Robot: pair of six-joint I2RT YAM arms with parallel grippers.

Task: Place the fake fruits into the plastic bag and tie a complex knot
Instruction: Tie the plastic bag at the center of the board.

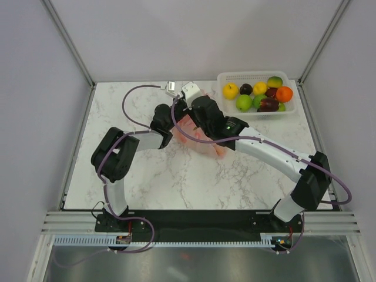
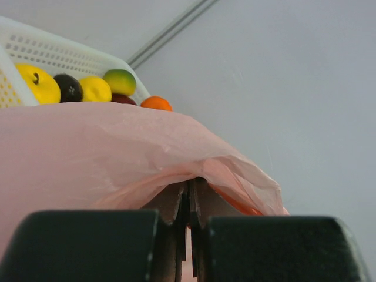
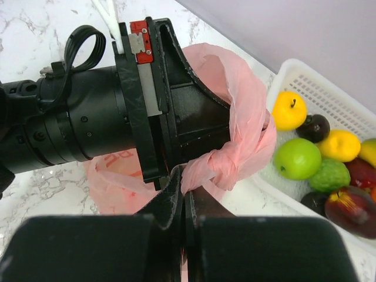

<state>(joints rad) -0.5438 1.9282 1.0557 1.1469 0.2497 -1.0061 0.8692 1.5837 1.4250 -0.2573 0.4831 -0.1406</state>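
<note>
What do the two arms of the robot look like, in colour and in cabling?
Both arms have black joints and white links: left arm, right arm. A purple cable runs along each. The left gripper is black, with a red tag.

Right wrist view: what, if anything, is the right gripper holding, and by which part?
The right gripper is shut on the plastic bag, pinching its twisted handle strand right beside a knotted bunch.

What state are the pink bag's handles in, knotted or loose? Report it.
Knotted. In the right wrist view the pink plastic bag bunches into a tight knot just above the right tool, shut on the plastic.
</note>
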